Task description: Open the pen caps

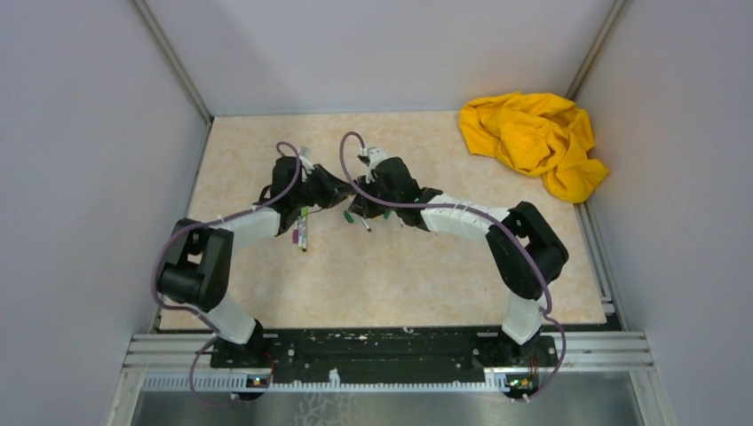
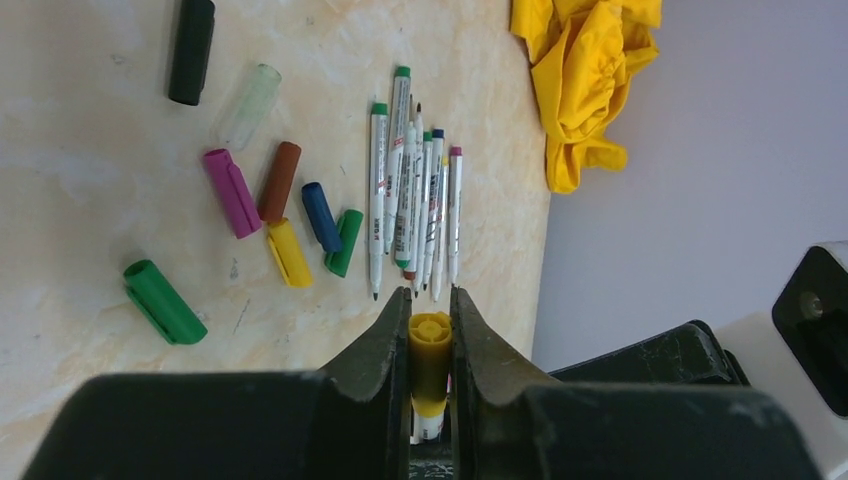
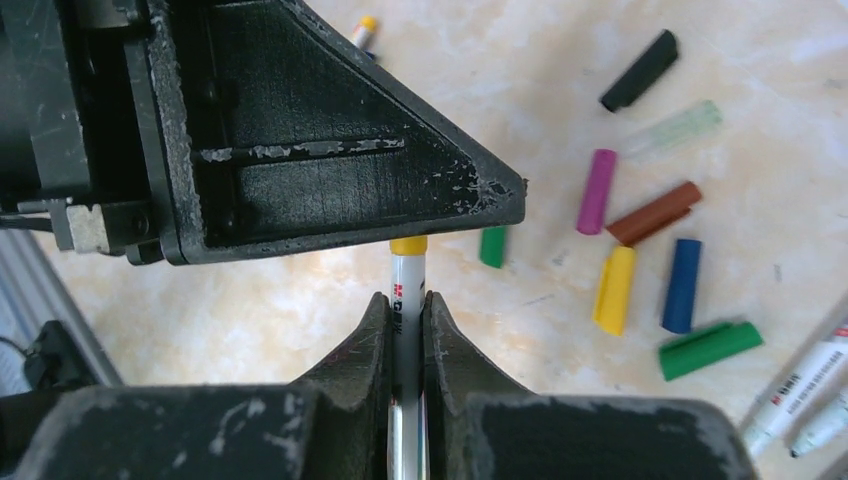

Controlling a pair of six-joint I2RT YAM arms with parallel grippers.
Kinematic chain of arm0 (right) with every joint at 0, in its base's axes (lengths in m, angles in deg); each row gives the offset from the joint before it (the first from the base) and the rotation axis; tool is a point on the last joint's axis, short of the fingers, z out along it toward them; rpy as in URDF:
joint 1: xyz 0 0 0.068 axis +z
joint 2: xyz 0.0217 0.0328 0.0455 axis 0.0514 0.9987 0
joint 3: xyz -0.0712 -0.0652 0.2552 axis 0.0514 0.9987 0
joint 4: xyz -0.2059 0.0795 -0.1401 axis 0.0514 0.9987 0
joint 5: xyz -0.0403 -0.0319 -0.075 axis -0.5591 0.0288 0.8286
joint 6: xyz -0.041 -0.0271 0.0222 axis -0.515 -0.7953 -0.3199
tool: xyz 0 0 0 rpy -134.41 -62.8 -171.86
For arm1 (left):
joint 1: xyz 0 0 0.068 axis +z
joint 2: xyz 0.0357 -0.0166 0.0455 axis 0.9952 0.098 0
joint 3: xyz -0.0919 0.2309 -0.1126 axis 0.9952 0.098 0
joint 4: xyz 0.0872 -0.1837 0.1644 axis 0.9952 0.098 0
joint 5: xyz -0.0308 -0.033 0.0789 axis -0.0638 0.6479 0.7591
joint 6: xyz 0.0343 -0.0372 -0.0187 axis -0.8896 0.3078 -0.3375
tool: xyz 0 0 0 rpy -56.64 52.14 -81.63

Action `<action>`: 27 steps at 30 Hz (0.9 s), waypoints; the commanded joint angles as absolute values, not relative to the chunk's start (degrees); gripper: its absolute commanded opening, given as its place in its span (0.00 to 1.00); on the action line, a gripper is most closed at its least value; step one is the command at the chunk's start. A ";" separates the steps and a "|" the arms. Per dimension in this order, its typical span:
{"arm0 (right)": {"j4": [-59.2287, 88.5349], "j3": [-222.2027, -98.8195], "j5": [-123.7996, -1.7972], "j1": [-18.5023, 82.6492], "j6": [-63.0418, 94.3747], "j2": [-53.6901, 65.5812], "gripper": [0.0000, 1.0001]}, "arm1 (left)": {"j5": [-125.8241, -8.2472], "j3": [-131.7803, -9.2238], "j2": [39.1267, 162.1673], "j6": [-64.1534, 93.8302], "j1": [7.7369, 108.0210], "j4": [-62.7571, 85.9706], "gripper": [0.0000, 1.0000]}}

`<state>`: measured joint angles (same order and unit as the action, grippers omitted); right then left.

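Here the left end effector (image 2: 430, 308) grips the yellow cap (image 2: 430, 345) and the right end effector (image 3: 406, 300) pinches the pen barrel (image 3: 407, 275); the pen's long axis runs straight between them, cap end toward the left one.

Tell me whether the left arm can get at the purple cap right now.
Probably not yet: the left fingers are shut on the yellow cap of the pen held by the right fingers. The purple cap itself lies uncovered on the table, nothing over it.
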<state>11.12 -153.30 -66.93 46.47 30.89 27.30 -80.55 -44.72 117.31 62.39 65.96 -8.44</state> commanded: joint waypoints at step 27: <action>19.31 -142.62 -39.87 36.98 26.85 17.80 0.00 | -56.25 -64.31 133.39 42.97 62.19 13.37 0.12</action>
